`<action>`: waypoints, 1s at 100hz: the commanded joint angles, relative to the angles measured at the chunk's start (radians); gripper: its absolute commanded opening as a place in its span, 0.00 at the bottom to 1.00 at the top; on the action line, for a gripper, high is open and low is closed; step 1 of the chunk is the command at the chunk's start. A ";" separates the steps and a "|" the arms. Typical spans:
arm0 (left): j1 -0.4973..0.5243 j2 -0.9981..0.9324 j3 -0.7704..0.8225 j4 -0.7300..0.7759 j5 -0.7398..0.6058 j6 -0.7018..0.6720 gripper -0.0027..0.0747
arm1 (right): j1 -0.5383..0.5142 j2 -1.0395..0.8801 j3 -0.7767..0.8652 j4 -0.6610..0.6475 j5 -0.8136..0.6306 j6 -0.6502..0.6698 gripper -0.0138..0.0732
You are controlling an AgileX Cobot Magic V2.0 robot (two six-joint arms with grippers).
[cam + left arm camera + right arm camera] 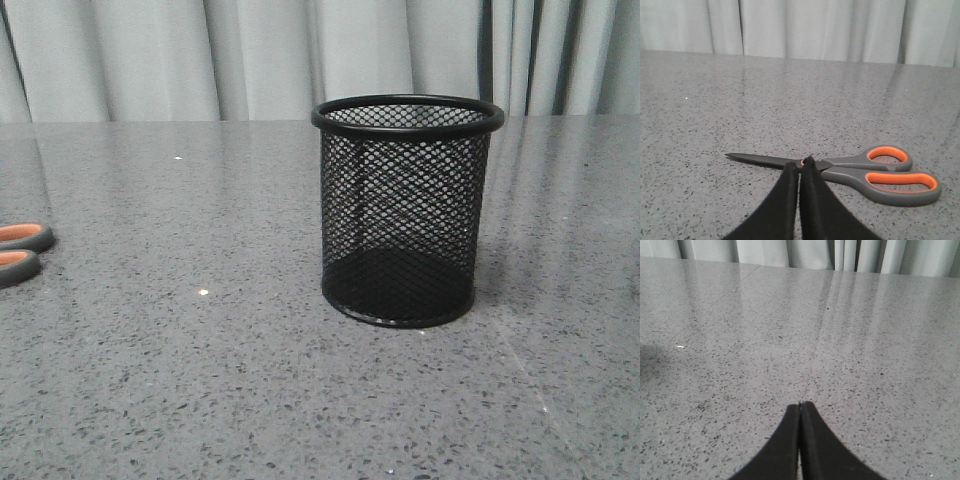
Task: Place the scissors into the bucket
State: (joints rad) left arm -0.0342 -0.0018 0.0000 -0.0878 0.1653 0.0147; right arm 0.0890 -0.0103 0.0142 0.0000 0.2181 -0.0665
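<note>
Grey speckled table (200, 380). Scissors (855, 170) lie flat, grey handles, orange inside. Black mesh bucket (405, 210) upright, nothing inside. Left gripper (799, 167) closed, right gripper (800, 407) closed, both holding nothing.

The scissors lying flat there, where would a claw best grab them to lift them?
Probably from above, across the narrow neck beside the orange pivot of the scissors. They lie flat and closed; the blades are thin, the loop handles wide. The left gripper, shut, sits nearest.
</note>
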 commanded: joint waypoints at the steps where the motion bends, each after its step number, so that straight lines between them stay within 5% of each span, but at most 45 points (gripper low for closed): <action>1: 0.002 -0.028 0.041 -0.010 -0.074 -0.006 0.01 | -0.006 -0.019 0.005 -0.008 -0.073 -0.001 0.09; 100: 0.002 -0.028 0.041 -0.010 -0.074 -0.006 0.01 | -0.006 -0.019 0.005 -0.048 -0.151 -0.006 0.09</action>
State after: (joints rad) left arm -0.0342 -0.0018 0.0000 -0.0878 0.1653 0.0147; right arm 0.0890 -0.0103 0.0142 -0.0329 0.1547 -0.0665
